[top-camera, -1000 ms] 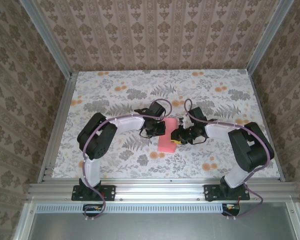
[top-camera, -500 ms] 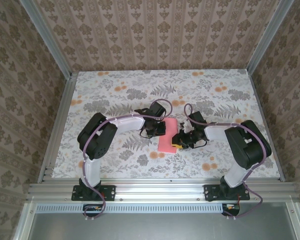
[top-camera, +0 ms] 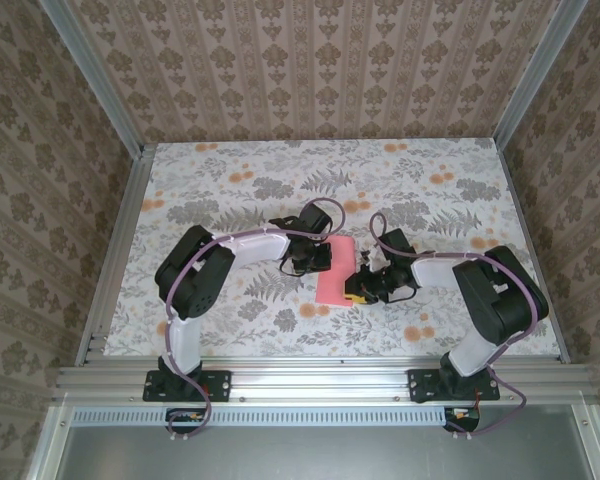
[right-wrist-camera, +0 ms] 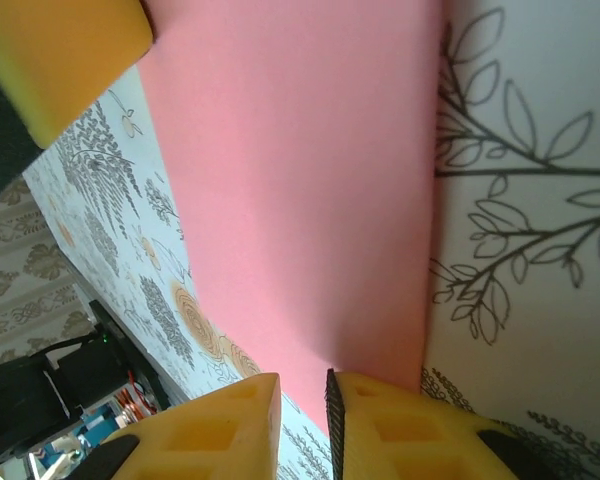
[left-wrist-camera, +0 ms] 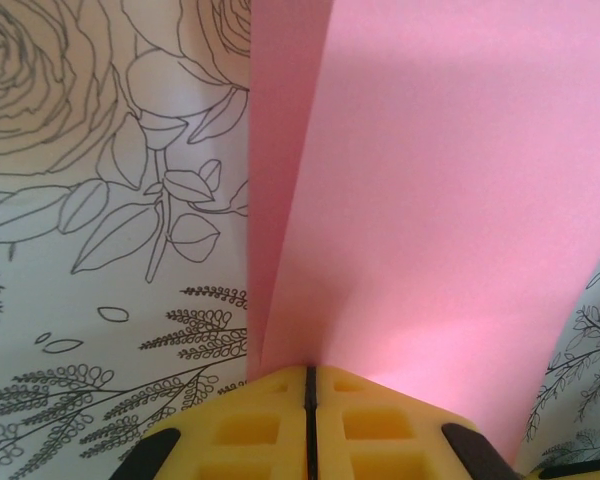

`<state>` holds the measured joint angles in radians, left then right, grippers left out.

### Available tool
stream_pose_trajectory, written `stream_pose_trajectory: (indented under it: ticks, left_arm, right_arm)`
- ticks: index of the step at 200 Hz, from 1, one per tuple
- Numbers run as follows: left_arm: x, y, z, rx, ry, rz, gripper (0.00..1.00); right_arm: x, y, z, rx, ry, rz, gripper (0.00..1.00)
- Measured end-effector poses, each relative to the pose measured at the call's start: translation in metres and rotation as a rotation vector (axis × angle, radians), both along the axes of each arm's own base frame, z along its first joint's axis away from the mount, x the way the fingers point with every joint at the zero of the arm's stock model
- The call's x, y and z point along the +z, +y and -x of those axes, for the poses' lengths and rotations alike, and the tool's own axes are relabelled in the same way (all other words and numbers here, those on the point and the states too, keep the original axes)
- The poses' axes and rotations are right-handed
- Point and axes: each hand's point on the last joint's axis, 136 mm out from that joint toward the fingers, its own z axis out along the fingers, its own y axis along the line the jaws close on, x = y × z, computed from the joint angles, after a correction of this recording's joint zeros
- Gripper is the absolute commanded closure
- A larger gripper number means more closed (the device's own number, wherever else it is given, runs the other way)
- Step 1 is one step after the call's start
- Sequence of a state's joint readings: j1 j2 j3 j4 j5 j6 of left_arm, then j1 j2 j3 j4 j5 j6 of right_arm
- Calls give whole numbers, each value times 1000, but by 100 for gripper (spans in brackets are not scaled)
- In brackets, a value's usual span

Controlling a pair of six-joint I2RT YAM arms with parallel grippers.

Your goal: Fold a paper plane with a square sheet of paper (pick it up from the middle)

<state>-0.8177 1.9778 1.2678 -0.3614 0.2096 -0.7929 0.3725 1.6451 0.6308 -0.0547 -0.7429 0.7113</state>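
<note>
The square sheet of paper (top-camera: 335, 280) lies folded into a narrow pink strip in the middle of the table. My left gripper (top-camera: 318, 258) is at the strip's far left edge. In the left wrist view this gripper (left-wrist-camera: 310, 385) is shut, with the pink paper (left-wrist-camera: 430, 200) meeting its tips and one layer raised. My right gripper (top-camera: 358, 290) sits at the strip's near right edge. Its jaws (right-wrist-camera: 302, 400) stand a little apart at the paper (right-wrist-camera: 300, 180), with table print visible in the gap. The left arm's yellow finger (right-wrist-camera: 60, 50) shows beyond the paper. The paper plane is not yet made.
The flower-print table (top-camera: 230, 190) stretches wide on every side of the paper. Aluminium rails (top-camera: 320, 380) border it at the near edge and both sides, and patterned walls stand behind them.
My right gripper has slid along the paper's right edge toward the near end. The left arm and the paper have stayed put.
</note>
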Motion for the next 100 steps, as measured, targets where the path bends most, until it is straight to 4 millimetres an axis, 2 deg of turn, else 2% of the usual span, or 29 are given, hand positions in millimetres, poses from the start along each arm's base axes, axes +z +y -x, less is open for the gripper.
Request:
stream_pose_trajectory:
  ticks: [50, 100]
  left_arm:
    - [0, 0, 0, 0, 0, -1, 91]
    - [0, 0, 0, -2, 2, -3, 91]
  right_arm:
    - [3, 0, 2, 2, -4, 8, 77]
    - [28, 4, 4, 17, -60, -21, 76]
